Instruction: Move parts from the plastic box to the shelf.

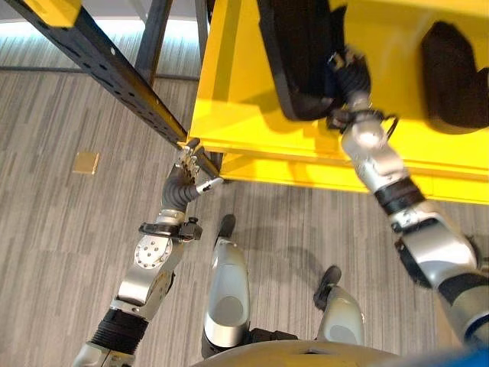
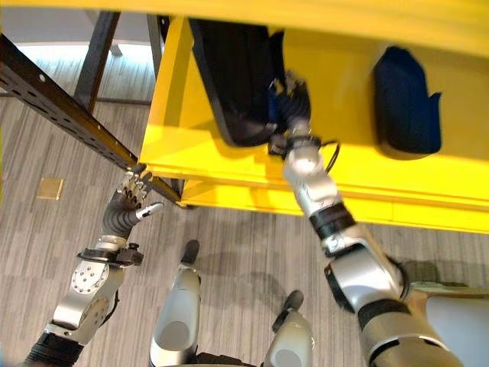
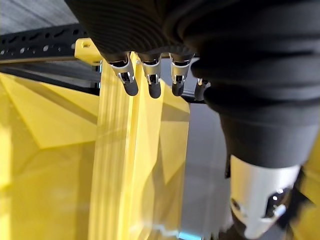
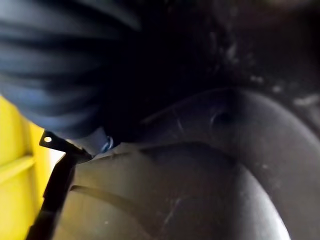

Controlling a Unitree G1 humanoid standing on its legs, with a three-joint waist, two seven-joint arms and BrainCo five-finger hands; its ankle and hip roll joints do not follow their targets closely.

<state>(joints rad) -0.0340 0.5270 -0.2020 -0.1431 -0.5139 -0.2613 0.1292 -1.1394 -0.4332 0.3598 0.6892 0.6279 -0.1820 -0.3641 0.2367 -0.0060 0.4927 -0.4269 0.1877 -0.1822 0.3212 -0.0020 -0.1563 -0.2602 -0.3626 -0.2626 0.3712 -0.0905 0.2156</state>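
A yellow rack shelf [image 1: 252, 115] is sitting over grey wood-grain floor [image 1: 69, 222], beside a black perforated shelf beam [image 1: 114, 69]. Two black parts are lying on it: a large part [image 2: 241, 84] and a smaller part [image 2: 405, 99] well apart. The right hand [image 2: 294, 99] is reaching onto the large part; its grip cannot be told. The left hand [image 1: 191, 172] is hanging relaxed and empty at the shelf corner.

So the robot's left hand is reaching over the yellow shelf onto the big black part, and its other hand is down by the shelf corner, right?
Not quite: the hands are swapped. In the right eye view the right hand reaches over the yellow shelf onto the big black part, and the left hand is down by the shelf corner, with relaxed fingers holding nothing.
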